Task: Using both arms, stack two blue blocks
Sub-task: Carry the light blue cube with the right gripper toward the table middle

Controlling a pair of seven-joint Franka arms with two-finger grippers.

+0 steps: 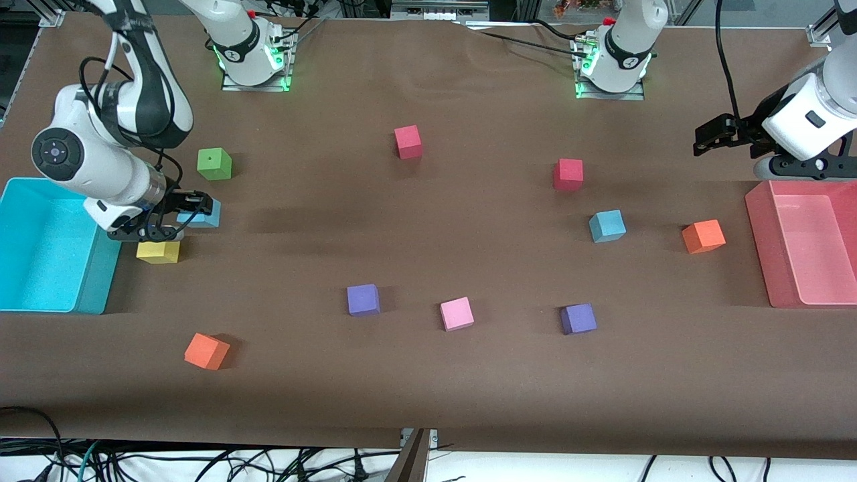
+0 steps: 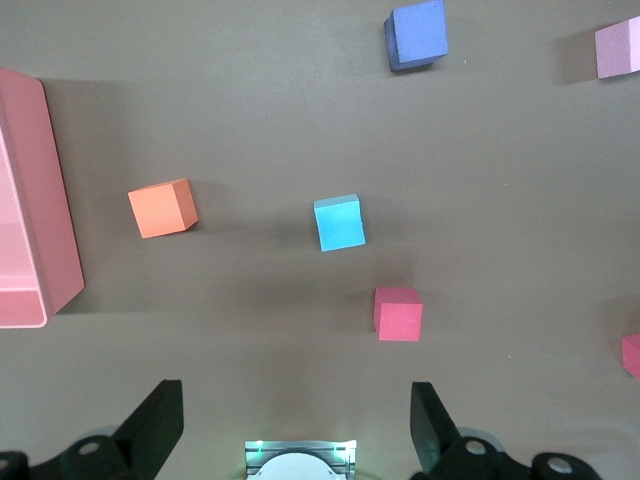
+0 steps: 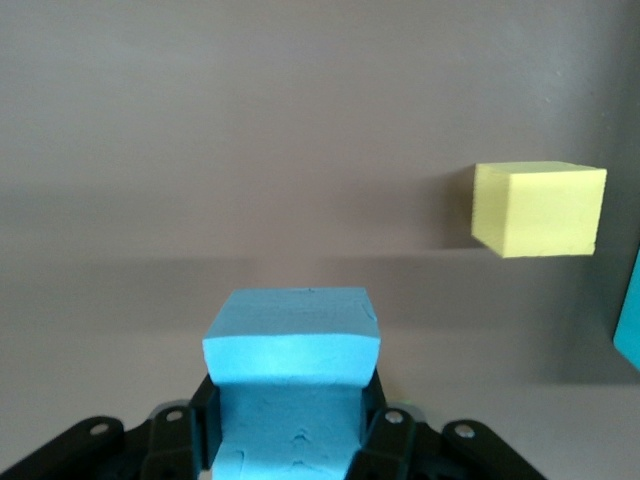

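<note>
One sky-blue block [image 1: 204,215] sits between my right gripper's [image 1: 189,213] fingers, well above the table and next to the yellow cube [image 1: 159,252]. The right wrist view shows the jaws closed on that block [image 3: 292,350]. The other sky-blue block [image 1: 607,225] lies on the table toward the left arm's end, between a red cube [image 1: 568,174] and an orange cube [image 1: 703,236]. It also shows in the left wrist view [image 2: 340,222]. My left gripper [image 1: 711,138] is open and empty, raised over the table beside the pink bin [image 1: 760,221]; its fingers stand wide apart in the left wrist view [image 2: 295,430].
A cyan bin [image 1: 87,288] stands at the right arm's end, close to my right gripper. A green cube [image 1: 214,164], another red cube [image 1: 408,142], two purple cubes [image 1: 363,299] [image 1: 578,318], a pink cube [image 1: 456,314] and another orange cube [image 1: 207,351] lie scattered.
</note>
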